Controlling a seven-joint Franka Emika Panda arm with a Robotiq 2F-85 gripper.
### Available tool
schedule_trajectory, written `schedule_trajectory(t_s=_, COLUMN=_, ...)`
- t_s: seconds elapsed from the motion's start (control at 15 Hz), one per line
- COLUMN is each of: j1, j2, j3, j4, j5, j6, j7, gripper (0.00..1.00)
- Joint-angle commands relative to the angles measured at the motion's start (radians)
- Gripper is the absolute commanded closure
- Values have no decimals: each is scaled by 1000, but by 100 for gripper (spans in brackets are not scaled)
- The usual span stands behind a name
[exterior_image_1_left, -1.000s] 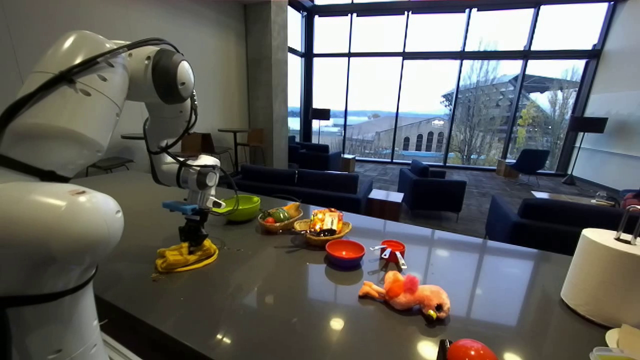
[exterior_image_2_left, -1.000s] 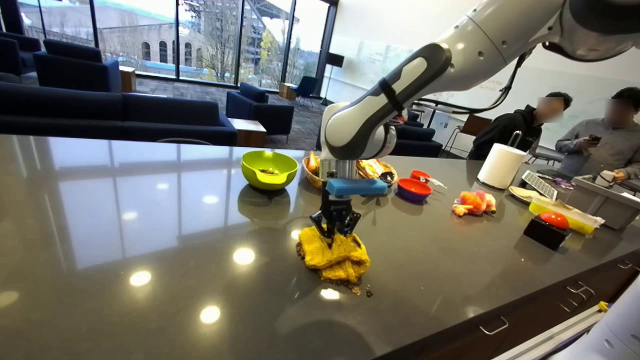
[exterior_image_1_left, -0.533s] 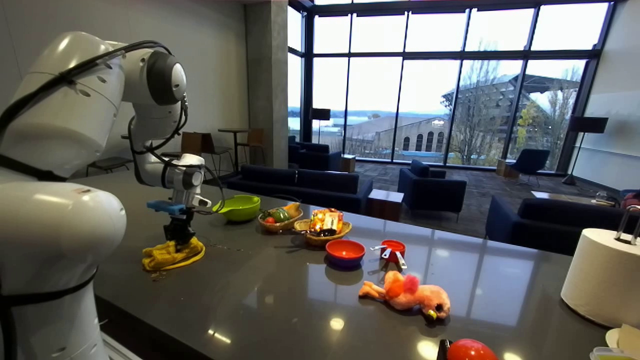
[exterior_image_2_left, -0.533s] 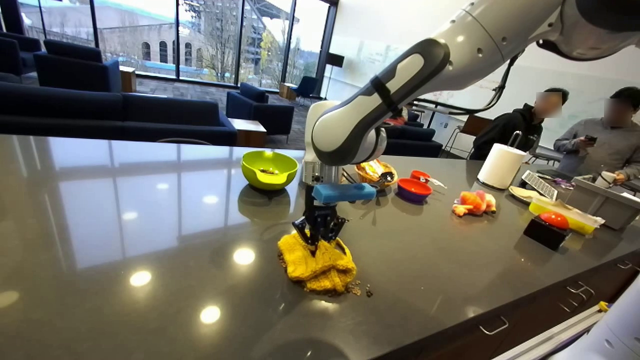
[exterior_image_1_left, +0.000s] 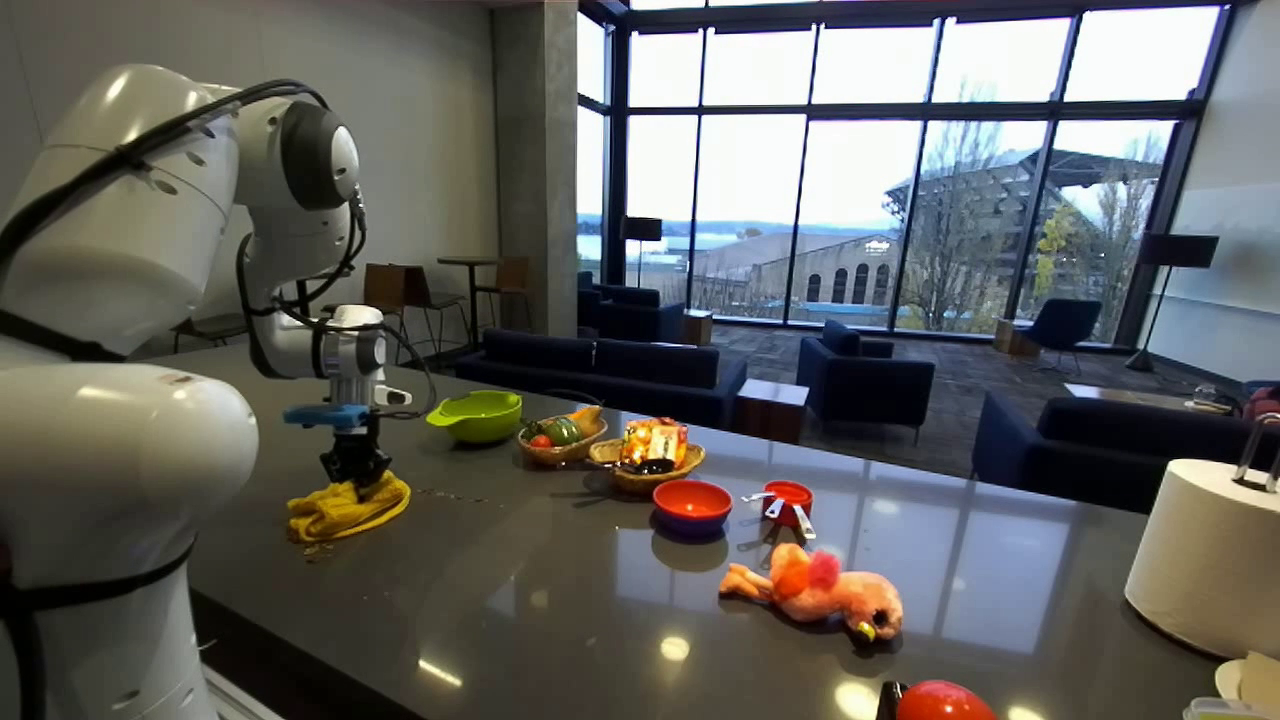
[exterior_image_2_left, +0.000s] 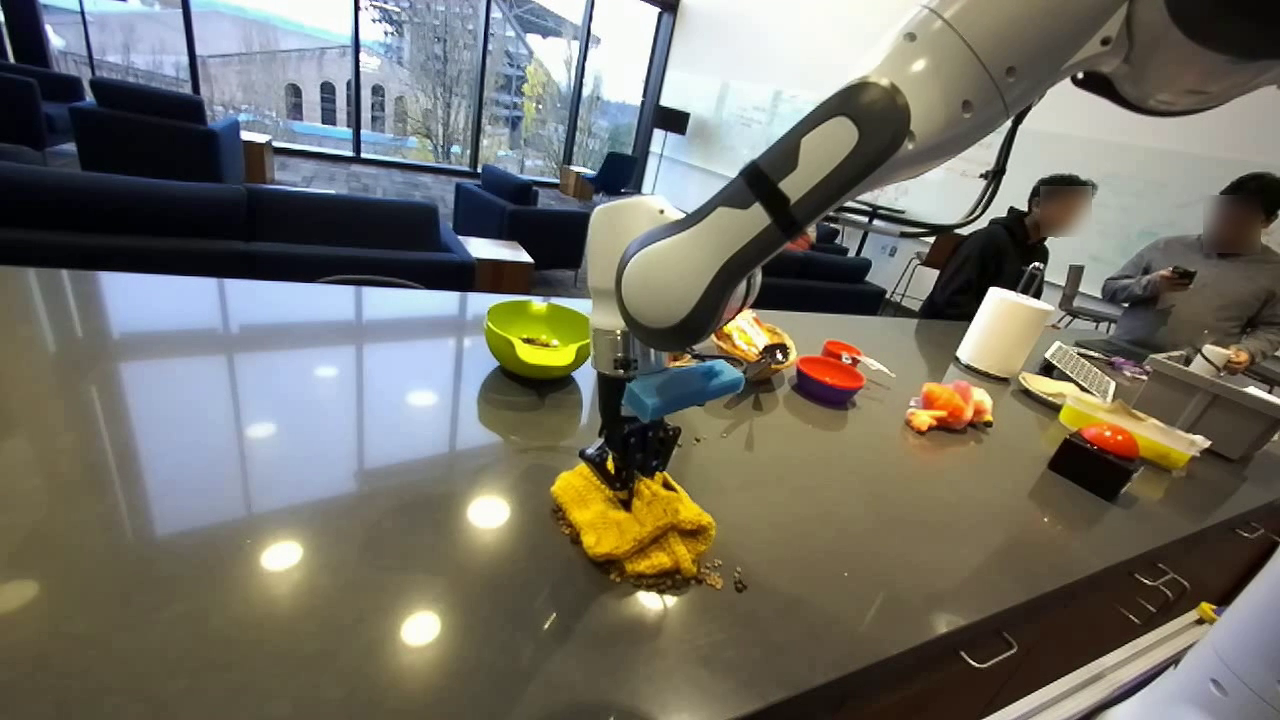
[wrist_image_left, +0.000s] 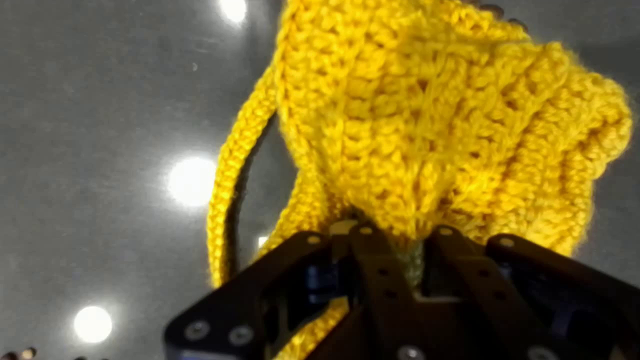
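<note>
While the black two-fingered gripper (exterior_image_2_left: 626, 490) points downward near the middle of the frame in an exterior view, its jaws are clenched on a fold of a crumpled, bright yellow knitted cloth (exterior_image_2_left: 655, 545) lying on the glossy dark grey countertop (exterior_image_2_left: 250, 640). The cloth is directly beneath the fingertips and spreads mostly toward the bottom of that frame; its longer axis, as far as the crumpling allows a judgement, slants from upper left to lower right. In the wrist view its bulk fills the upper middle and right, with a thin yellow knitted band (wrist_image_left: 220, 215) curving along its left side, so the pinch falls toward the lower part of the cloth there, not its centre. The only arm, a white and grey jointed robot arm (exterior_image_2_left: 720, 250), reaches in from the upper right. Small brown pellets (exterior_image_2_left: 711, 577) lie along the cloth's left and lower edges and just to its right. Above and left of the gripper, apart from the cloth, stands a lime-green smooth bowl (exterior_image_2_left: 530, 360) with small bits inside.
</note>
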Motion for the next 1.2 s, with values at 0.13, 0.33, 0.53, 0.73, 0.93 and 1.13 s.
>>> schedule_trajectory(t_s=0.13, j1=18, j2=58, j3=-57, j4=50, j5=-106, j6=59, j7=-30, gripper=96)
schedule_trajectory(t_s=0.33, j1=17, j2=39, j3=-73, j4=66, j5=-148, j6=43, j7=-36, gripper=96)
schedule_trajectory(t_s=0.53, j1=17, j2=33, j3=-98, j4=84, j5=-194, j6=28, j7=-25, gripper=96)
schedule_trajectory(t_s=0.73, j1=1, j2=13, j3=-116, j4=81, j5=-207, j6=9, j7=-25, gripper=96)
schedule_trajectory(t_s=0.93, j1=-46, j2=-24, j3=-86, j4=48, j5=-124, j6=-52, j7=-53, gripper=96)
schedule_trajectory(t_s=1.13, j1=-61, j2=-57, j3=-72, j4=18, j5=-77, j6=-78, j7=-53, gripper=96)
